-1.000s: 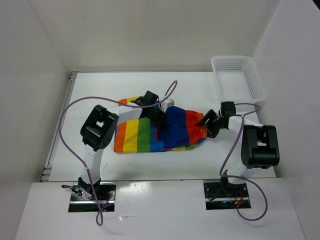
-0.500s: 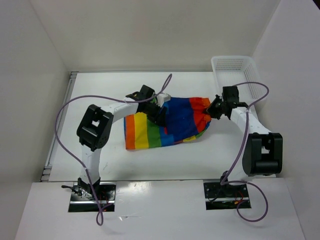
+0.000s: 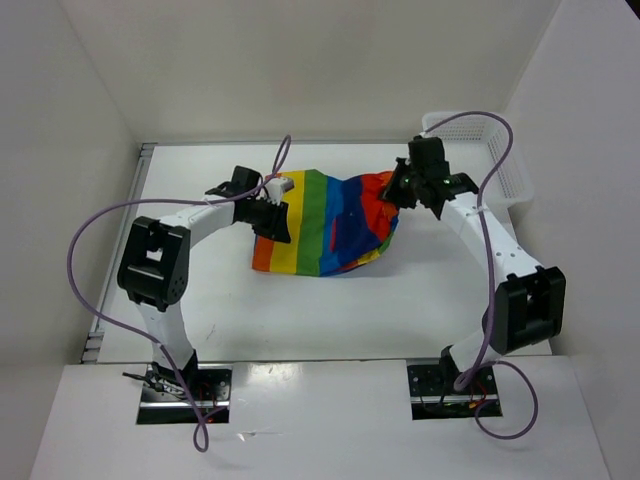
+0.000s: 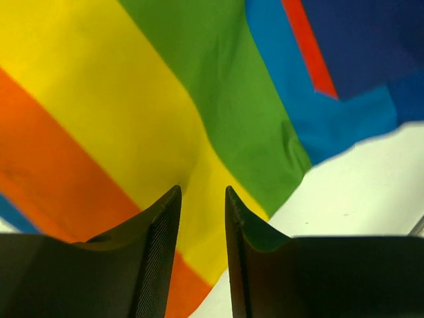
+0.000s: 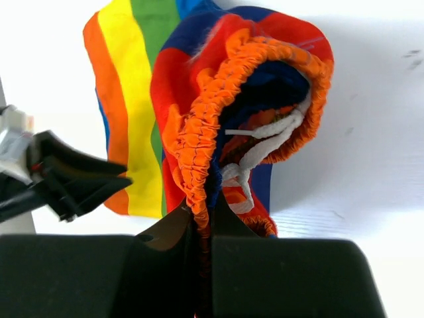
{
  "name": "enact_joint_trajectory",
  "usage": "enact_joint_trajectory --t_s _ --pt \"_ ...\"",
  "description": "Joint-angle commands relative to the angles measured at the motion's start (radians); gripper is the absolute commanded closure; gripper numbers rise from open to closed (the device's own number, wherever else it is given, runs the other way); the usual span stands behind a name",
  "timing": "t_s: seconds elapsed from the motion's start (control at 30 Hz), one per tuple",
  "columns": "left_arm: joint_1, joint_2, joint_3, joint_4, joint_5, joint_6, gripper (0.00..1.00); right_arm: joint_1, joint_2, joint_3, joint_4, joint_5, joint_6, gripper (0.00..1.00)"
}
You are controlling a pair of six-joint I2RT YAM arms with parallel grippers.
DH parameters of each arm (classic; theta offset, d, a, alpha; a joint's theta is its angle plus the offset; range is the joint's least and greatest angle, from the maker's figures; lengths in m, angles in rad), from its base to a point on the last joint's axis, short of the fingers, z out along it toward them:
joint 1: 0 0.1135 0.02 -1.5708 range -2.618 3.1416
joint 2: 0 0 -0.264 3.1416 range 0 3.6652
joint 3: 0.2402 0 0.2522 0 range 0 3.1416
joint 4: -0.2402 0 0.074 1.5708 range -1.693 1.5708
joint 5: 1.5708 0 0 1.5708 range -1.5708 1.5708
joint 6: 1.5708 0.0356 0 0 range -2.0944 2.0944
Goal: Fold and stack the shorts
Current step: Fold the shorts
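One gripper has the rainbow-striped shorts (image 3: 318,222), which sit just right of centre in the far half of the table (image 3: 210,290). Your left gripper (image 4: 202,199) has its jaws part open, over the yellow stripe at the shorts' left side. Your right gripper (image 5: 203,218) is clamped tight on the orange elastic waistband (image 5: 199,132), which is bunched and lifted, and the white drawstring (image 5: 258,152) dangles beside it. Your white mesh basket (image 3: 505,160) stands in the far right corner.

White arms (image 3: 490,243) carry black joints (image 3: 527,305), purple cables (image 3: 69,268), ridged black fingers (image 4: 156,258).
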Motion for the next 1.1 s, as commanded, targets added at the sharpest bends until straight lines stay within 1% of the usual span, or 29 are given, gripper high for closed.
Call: enact_joint_trajectory --t_s 0.0,0.23,0.37,0.43,0.6,0.67,0.77,0.93,1.07 --pt "0.027 0.011 0.0 0.032 -0.03 0.006 0.6 0.034 0.03 0.086 -0.041 0.053 0.011 1.0" --pt "0.129 -0.026 -0.044 -0.014 -0.048 0.006 0.6 0.169 0.163 0.29 -0.17 0.156 0.038 1.0" --pt "0.175 -0.058 -0.055 -0.014 -0.036 0.006 0.6 0.18 0.185 0.302 -0.17 0.165 0.047 1.0" --pt "0.188 -0.059 -0.055 -0.014 -0.056 0.006 0.6 0.18 0.185 0.293 -0.17 0.165 0.047 1.0" --pt "0.218 0.01 -0.066 0.02 -0.071 0.006 0.61 0.18 0.185 0.313 -0.161 0.147 0.047 1.0" --pt "0.218 0.052 -0.077 0.046 -0.05 0.006 0.63 0.18 0.185 0.333 -0.161 0.147 0.047 1.0" --pt "0.185 0.07 -0.121 0.069 -0.05 0.006 0.64 0.19 0.185 0.345 -0.161 0.147 0.047 1.0" --pt "0.114 0.07 -0.155 0.099 -0.041 0.006 0.64 0.191 0.154 0.336 -0.139 0.159 0.047 1.0" --pt "0.053 0.07 -0.155 0.109 -0.041 0.006 0.64 0.191 0.143 0.336 -0.159 0.18 0.006 1.0"
